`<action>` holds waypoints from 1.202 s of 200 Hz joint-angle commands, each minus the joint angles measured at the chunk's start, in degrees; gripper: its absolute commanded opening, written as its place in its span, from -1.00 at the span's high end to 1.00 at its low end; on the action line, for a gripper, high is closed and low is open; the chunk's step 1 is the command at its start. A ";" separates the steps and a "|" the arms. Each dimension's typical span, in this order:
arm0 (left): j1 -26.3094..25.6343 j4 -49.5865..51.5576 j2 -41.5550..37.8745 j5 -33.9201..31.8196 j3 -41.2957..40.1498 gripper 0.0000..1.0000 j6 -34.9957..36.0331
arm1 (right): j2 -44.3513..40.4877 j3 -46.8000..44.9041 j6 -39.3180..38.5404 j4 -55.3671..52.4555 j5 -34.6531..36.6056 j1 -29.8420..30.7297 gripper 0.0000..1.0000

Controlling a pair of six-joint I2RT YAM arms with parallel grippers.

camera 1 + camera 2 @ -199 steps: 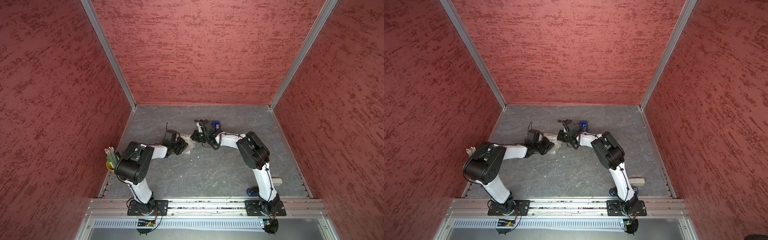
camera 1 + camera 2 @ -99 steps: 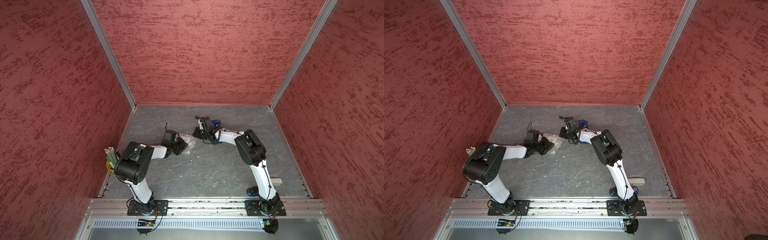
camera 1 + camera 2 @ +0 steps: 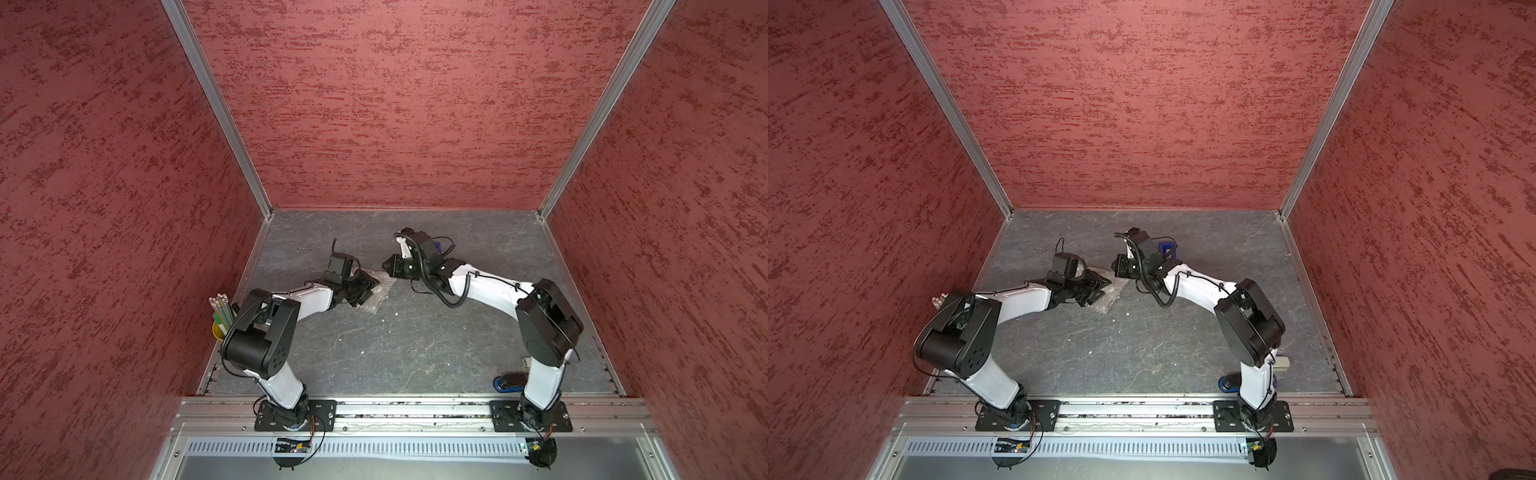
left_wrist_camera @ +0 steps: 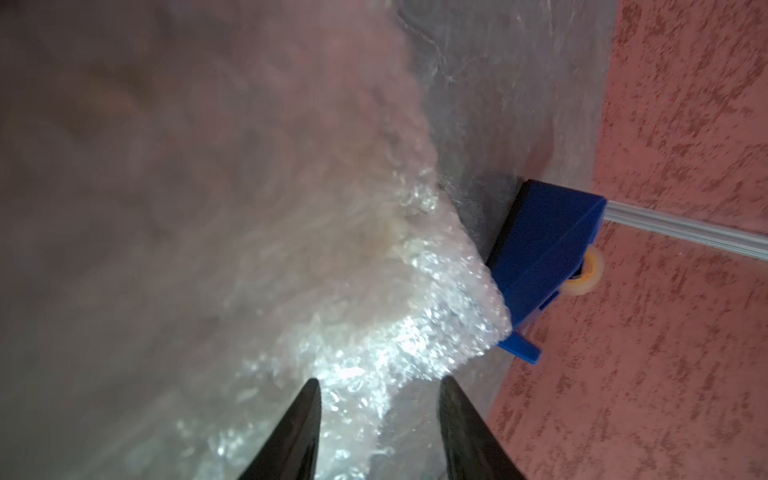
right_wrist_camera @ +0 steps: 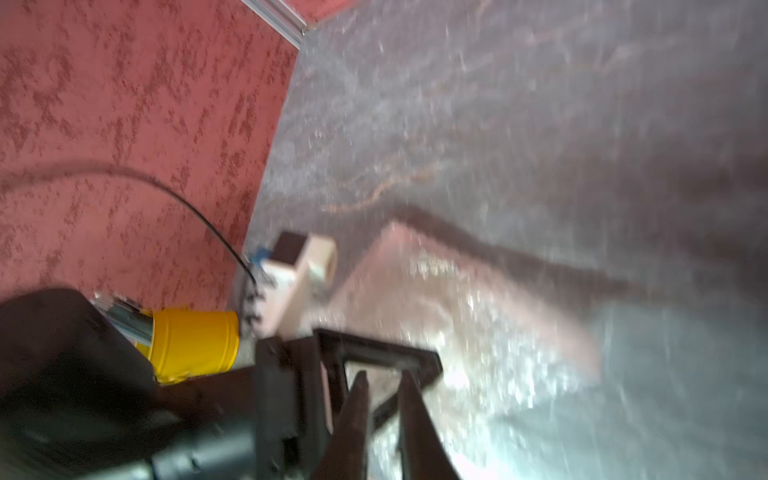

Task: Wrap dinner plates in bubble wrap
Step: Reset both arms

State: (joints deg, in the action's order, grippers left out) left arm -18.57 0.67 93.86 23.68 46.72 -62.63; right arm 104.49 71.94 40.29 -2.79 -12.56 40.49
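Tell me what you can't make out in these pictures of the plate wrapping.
- Yellow patterned dinner plate: shown in no view; the left wrist view has only blurred clear bubble wrap.
- Blue plastic tape dispenser: mostly behind the right arm in both top views.
- Right hand: motion blur in the right wrist view; grip unclear.

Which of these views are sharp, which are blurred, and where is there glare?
Both top views are sharp and evenly lit; the bubble wrap shows only faintly. The left wrist view is largely out of focus, with glare on the bubble wrap near the blue tape dispenser. The right wrist view is blurred throughout; the yellow pencil cup is recognisable.
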 commanded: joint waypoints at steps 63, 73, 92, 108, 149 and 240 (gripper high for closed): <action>2.81 26.80 -25.34 -20.09 11.31 -0.55 23.20 | -32.80 -20.36 -2.93 -3.73 14.16 -1.20 -0.97; 5.17 29.35 -30.29 -25.92 10.23 -0.56 27.24 | -36.86 -22.49 -2.90 -5.45 19.74 -1.20 -0.97; 10.96 27.85 -39.33 -34.60 4.27 -0.62 35.13 | -44.18 -27.76 -4.29 -5.04 30.41 -1.20 -0.97; 16.96 25.54 -43.08 -37.48 -1.29 -0.76 38.86 | -49.98 -34.45 -8.57 -0.15 36.26 -1.29 -0.98; 22.70 14.90 -35.10 -44.91 -11.26 -0.99 40.75 | -58.94 -51.45 -23.98 16.63 66.04 -5.38 -0.97; 29.52 -26.42 -15.93 -28.95 -20.06 -0.99 48.88 | -29.25 -57.21 -38.35 57.53 54.60 -34.06 -0.98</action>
State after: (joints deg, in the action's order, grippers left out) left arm 11.94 -12.27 75.88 -11.99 25.76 -18.15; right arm 67.81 17.80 7.33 33.47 47.37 10.81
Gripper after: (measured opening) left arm 0.994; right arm 0.987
